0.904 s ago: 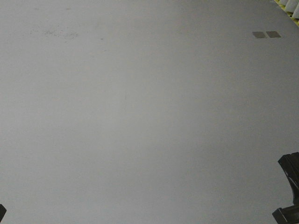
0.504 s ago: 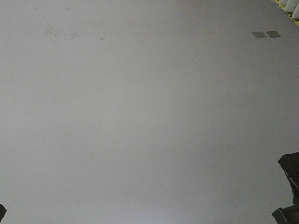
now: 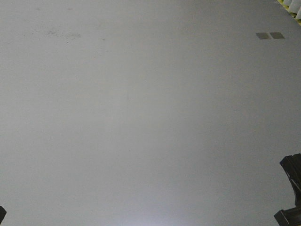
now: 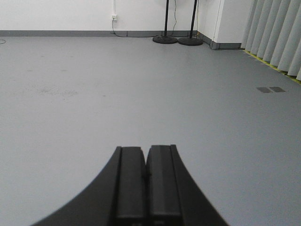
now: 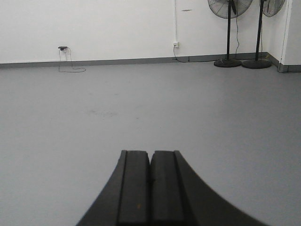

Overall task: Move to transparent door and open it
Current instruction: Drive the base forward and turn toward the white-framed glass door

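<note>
Grey floor (image 4: 141,84), two pedestal fans (image 5: 228,7) by white wall (image 5: 94,28), vertical blinds (image 4: 277,33)

1. Floor (image 3: 141,117): underlies everything listed.
2. Floor plates (image 3: 270,35): a pair, side by side, at 2 o'clock in the front view.
3. Blinds (image 4: 275,33): 2 o'clock in the left wrist view, behind the plates.
4. Fans (image 5: 229,7): two, side by side before the wall (image 5: 94,28), 1 o'clock in the right wrist view.
5. Socket (image 5: 175,44): on the wall, left of the fans.
6. Left gripper (image 4: 146,155), right gripper (image 5: 150,157): 6 o'clock (own wrist views), above the floor.
</note>
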Tool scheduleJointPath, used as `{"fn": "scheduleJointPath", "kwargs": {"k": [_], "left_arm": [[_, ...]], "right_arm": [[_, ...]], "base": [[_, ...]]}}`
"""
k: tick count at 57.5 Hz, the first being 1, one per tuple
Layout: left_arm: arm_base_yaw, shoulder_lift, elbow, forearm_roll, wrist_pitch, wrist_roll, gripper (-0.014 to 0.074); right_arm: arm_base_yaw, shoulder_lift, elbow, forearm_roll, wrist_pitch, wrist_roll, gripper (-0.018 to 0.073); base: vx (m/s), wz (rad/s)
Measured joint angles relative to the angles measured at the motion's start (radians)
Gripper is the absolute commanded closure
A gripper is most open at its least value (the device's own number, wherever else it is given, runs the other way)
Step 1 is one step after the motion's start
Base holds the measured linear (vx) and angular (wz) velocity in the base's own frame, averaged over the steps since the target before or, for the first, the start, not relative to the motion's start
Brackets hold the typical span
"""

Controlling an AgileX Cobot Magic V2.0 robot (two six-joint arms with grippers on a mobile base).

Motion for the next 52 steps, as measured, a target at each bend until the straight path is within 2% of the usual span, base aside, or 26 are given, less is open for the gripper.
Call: {"fn": "scheduleJointPath", "kwargs": {"k": [19,52], "left_arm": [[0.000,0.000,0.000,0.000,0.000,0.000,0.0603],[0.000,0.000,0.000,0.000,0.000,0.000,0.0603]], "right_arm": [[0.000,0.000,0.000,0.000,0.001,0.000,0.0564],[0.000,0.000,0.000,0.000,0.001,0.000,0.0564]], "base": [[0.16,0.02],[0.35,0.17]]}}
